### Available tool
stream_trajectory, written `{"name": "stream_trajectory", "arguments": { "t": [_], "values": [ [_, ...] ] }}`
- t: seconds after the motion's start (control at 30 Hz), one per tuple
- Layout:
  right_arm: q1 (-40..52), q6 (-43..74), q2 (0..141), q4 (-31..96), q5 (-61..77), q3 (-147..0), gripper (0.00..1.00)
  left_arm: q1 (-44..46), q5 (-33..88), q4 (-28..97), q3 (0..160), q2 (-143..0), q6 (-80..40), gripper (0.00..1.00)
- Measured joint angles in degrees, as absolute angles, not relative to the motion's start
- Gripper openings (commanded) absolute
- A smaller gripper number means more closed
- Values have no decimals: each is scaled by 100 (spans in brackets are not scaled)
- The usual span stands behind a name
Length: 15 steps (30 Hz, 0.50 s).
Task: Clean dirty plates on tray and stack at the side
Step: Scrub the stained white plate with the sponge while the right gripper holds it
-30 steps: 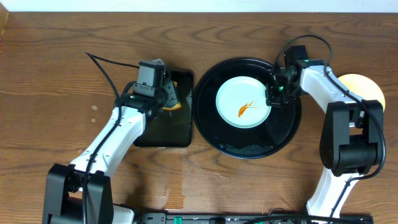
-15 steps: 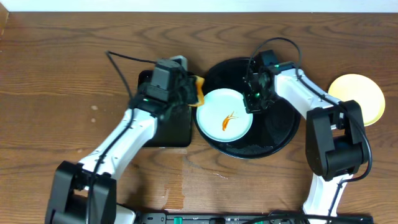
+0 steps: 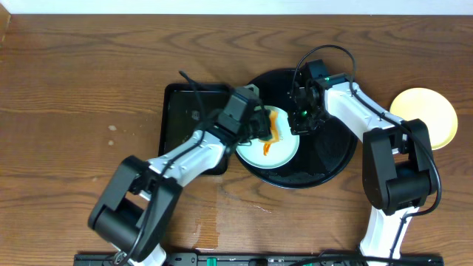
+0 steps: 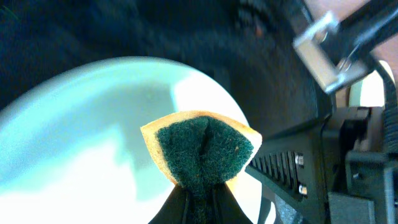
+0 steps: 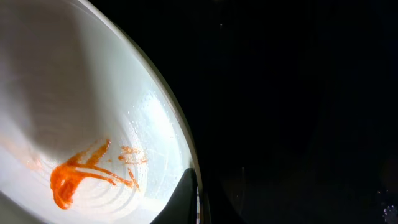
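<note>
Orange sauce (image 5: 74, 180) marks the mint-white plate (image 3: 277, 151) at the round tray's (image 3: 329, 155) 9 o'clock side. The right gripper (image 3: 301, 122) pinches its rim, jaws closed. The left gripper (image 4: 200, 193) clamps a sponge (image 4: 202, 146) over it. Wiping looks barely begun. One yellow plate (image 3: 429, 118) lies on the counter (image 3: 74, 89) at 3 o'clock.

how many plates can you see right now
2: a smeared mint-white plate on the round black tray, and a pale yellow plate on the table to the right. Others may be hidden from view.
</note>
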<state>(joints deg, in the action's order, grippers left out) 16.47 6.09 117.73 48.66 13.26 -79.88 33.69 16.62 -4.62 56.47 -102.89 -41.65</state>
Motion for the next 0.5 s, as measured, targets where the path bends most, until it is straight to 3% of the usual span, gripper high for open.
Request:
{"name": "stream_trajectory", "arguments": {
  "t": [0.5],
  "values": [
    [1647,609,11773,4882,1326,-7988,1,3903,1376,-1162,5647,-11041,-4657,7]
  ]
}}
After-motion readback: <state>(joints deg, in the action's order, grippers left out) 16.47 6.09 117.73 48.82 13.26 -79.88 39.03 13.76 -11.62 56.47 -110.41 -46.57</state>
